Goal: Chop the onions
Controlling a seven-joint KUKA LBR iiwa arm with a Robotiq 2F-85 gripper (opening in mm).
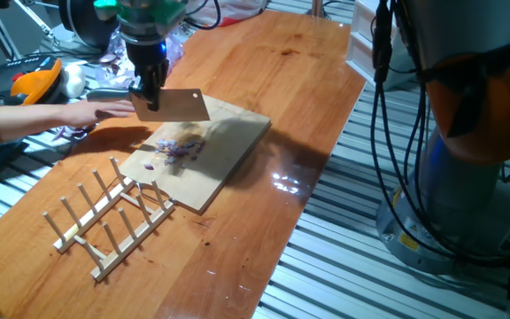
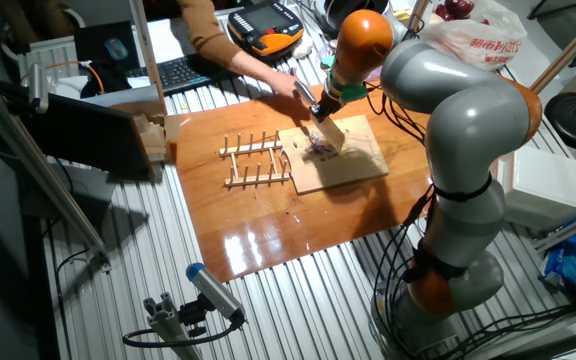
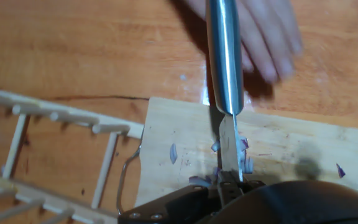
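Jaws closed on the blade of a cleaver; gripper sits upper left of centre in one fixed view, blade held flat-side to camera, raised just above the board. In hand view the cleaver runs as a steel handle down the frame centre, narrowing to the blade's top edge near the bottom.

Table: orange-brown wood, glossy, filling most of the frame diagonally.

Arm: grey with orange joints, right half of the other fixed view, reaching toward upper centre.

Cutting board: pale wood, centre of frame, flat on the table.

Dish rack: pale wooden pegs, lower left, lying just beside the board's left end.

Person's hand: enters from the left edge, blurred, above the table beside the board, near the gripper. Hand view shows it at the top, right of the handle.

Onions: many tiny purple-white bits scattered on the board's middle, below the blade. Hand view: bits clustered around the blade edge, one stray at far right.
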